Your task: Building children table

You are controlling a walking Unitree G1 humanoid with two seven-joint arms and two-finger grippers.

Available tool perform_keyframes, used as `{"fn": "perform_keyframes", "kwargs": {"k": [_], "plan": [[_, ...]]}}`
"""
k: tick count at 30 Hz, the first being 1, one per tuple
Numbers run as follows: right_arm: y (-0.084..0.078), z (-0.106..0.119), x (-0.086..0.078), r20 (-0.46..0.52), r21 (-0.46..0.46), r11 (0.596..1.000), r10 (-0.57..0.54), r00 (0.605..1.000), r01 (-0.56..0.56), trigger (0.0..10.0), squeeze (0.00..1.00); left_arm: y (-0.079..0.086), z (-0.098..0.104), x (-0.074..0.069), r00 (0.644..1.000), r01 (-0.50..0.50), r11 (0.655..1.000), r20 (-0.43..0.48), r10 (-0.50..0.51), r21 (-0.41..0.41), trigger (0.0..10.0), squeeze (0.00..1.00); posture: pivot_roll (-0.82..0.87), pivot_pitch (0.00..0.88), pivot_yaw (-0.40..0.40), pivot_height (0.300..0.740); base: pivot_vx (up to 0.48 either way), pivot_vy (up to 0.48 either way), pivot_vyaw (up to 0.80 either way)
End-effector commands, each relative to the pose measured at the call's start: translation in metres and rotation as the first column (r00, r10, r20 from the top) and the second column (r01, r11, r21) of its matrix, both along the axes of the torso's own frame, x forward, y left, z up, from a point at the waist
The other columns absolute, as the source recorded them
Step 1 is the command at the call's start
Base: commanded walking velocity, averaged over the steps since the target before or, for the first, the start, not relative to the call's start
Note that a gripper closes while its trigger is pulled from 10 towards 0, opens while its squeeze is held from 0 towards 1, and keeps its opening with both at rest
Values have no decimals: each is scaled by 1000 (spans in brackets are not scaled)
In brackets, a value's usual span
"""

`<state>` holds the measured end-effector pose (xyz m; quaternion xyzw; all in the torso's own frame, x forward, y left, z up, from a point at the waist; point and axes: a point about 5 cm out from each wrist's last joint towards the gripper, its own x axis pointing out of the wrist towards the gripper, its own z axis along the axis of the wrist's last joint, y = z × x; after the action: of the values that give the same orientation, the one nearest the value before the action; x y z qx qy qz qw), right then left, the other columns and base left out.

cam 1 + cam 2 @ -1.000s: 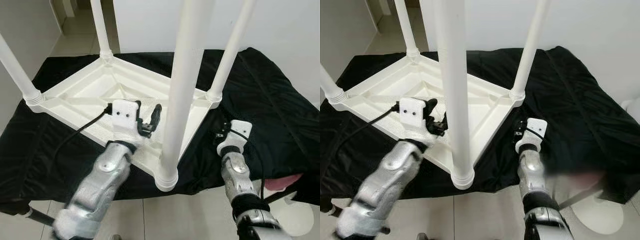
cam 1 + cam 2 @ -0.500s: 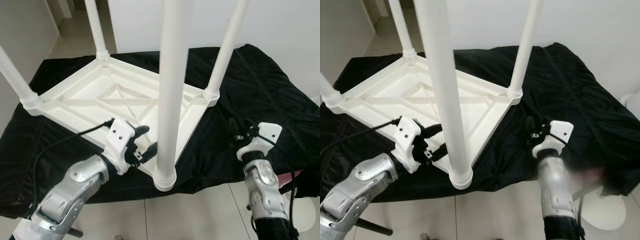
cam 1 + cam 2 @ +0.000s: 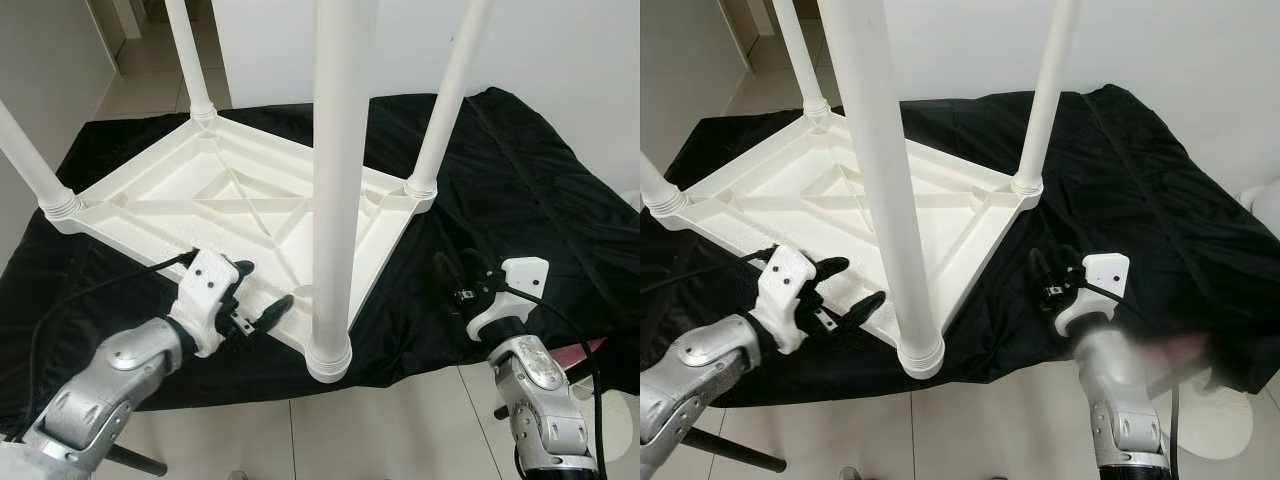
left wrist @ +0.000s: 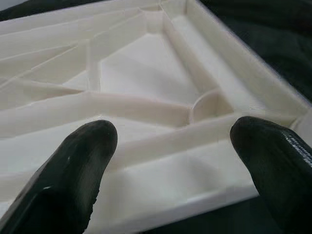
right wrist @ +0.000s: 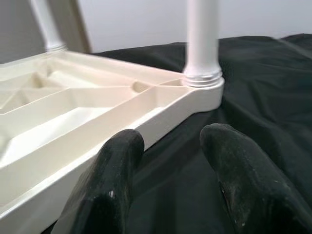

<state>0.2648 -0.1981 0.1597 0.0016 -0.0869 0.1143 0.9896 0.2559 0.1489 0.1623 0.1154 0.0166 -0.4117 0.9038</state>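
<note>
- At the near edge of the black cloth (image 3: 560, 200), left side: left gripper (image 3: 253, 308), fingers spread wide and holding nothing, both fingertips over the tabletop, just inside its near rim. In the left wrist view the two fingertips (image 4: 83, 161) frame the ribbed underside and a small round socket.
- At the near edge, right side: right gripper (image 3: 462, 283), fingers parted to a moderate gap and holding nothing, hovering low over the cloth, apart from the tabletop's right-hand rim.
- Between the grippers, at the tabletop's near corner: nearest leg (image 3: 335, 180), white, upright, its ribbed collar seated in the corner socket.
- Across the middle of the cloth: children's table (image 3: 230, 205), white plastic, upside down, ribbed underside upward, one corner pointing toward the robot.
- At its right corner: right leg (image 3: 445, 100), upright, collar down on the socket. At the left corner: left leg (image 3: 35, 160). At the far corner: far leg (image 3: 190, 60). All stand in their sockets.
- Judgement: all four legs look fitted, so seating or turning the table over appears to remain.
- Handling advice: take the rim at opposite sides rather than the legs; close on a stiff rib, not thin wall; keep both grips level so the tall legs do not swing; watch for the cloth dragging.
</note>
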Motion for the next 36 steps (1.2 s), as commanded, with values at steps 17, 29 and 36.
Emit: {"fn": "perform_keyframes", "kwargs": {"k": [17, 29, 36], "plan": [[0, 1, -9, -37, -38, 998, 58, 998, -60, 10000, 0, 15, -15, -20, 873, 481, 858, -186, -451, 179, 10000, 0, -46, 117, 97, 740, 0, 0, 0], [17, 10, -27, -10, -27, 975, 218, 976, -218, 10000, 0, 8, -29, -19, 849, 523, 826, -215, -483, 209, 10000, 0, -70, 130, 112, 740, 0, 0, 0], [14, 4, -41, -51, -50, 967, 249, 967, -252, 10000, 0, 12, -34, -24, 829, 554, 803, -239, -506, 221, 10000, 0, -75, 132, 112, 740, 0, 0, 0]]}}
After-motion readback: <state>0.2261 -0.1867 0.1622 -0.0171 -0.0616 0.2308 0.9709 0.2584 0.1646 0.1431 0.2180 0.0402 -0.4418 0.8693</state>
